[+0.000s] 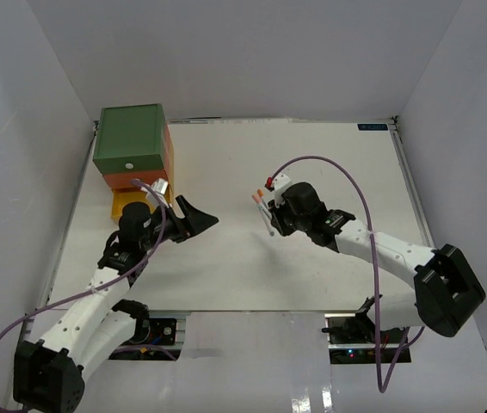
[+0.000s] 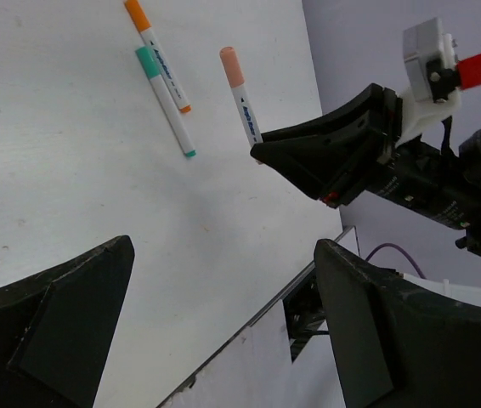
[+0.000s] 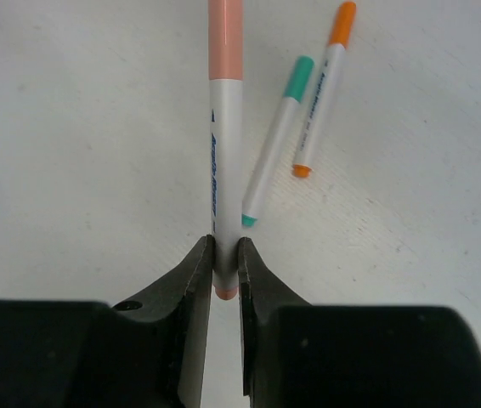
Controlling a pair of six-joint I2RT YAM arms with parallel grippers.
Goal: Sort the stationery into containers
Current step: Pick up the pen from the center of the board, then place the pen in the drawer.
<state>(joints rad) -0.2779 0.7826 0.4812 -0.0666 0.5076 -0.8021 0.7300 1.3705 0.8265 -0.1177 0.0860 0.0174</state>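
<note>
The right tool [image 3: 225, 251] is closed on the tail end of a peach-capped pen [image 3: 224, 127], its two fingers [image 3: 194, 280] pinching the white barrel from either side while the cap points away from the wrist. The pen is raised off the white counter. Just beside it, on the counter, lie two more pens: a green-capped pen [image 3: 274, 144], whose tip comes close to the held barrel, and an orange-capped pen [image 3: 319, 93] next to it on the far side, the two nearly parallel and angled a little against the held one. The left tool [image 2: 223, 245] hangs above the counter with its fingers spread wide apart and nothing between them, facing the right tool and the three pens. The containers stand at the far left corner of the counter, well apart from the pens: a green drawer [image 1: 130, 138] on top, an orange-red drawer [image 1: 144, 179] under it, and a yellow drawer [image 1: 123, 205] at the bottom, which shows forward of the others and is partly hidden by the left arm.
</note>
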